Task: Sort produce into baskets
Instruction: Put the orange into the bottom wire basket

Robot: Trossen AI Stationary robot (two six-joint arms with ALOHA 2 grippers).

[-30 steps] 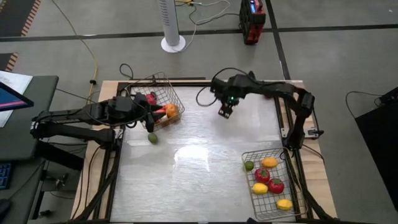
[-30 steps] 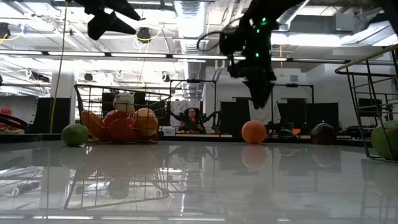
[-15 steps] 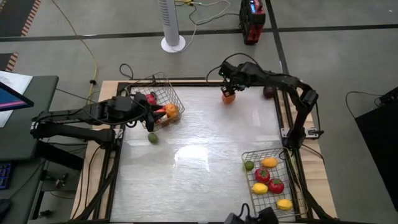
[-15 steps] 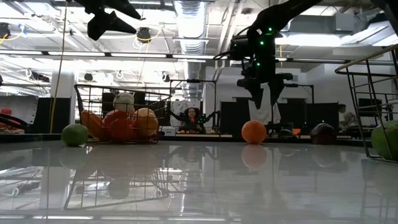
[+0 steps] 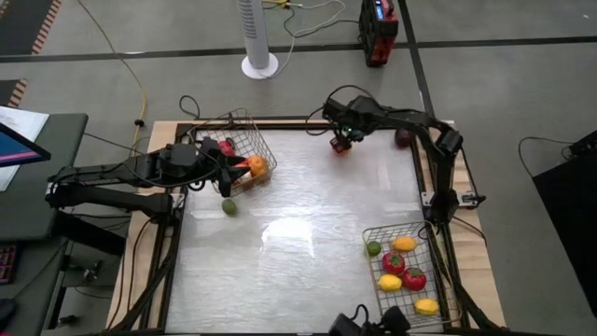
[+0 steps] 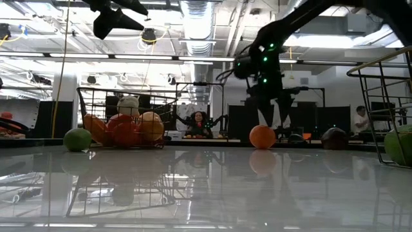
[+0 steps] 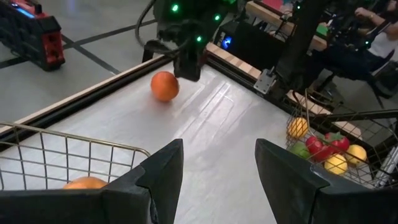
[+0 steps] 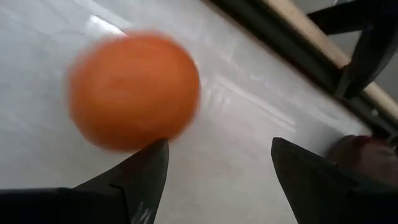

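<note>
The right gripper [image 5: 341, 143] has dropped down next to the round orange toy fruit [image 6: 262, 136] at the far edge of the shiny white table [image 5: 298, 243], fingers spread wide. The left gripper [image 7: 217, 174] hangs half open, empty, over the tilted silver wire basket [image 5: 244, 149]

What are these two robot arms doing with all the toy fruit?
They are sorting it into two wire baskets. The right hand, open, is closing in on an orange at the table's far edge. The left hand waits, open, by the far-left basket, a lime loose beside it. The near-right basket holds lemons and tomatoes.
</note>
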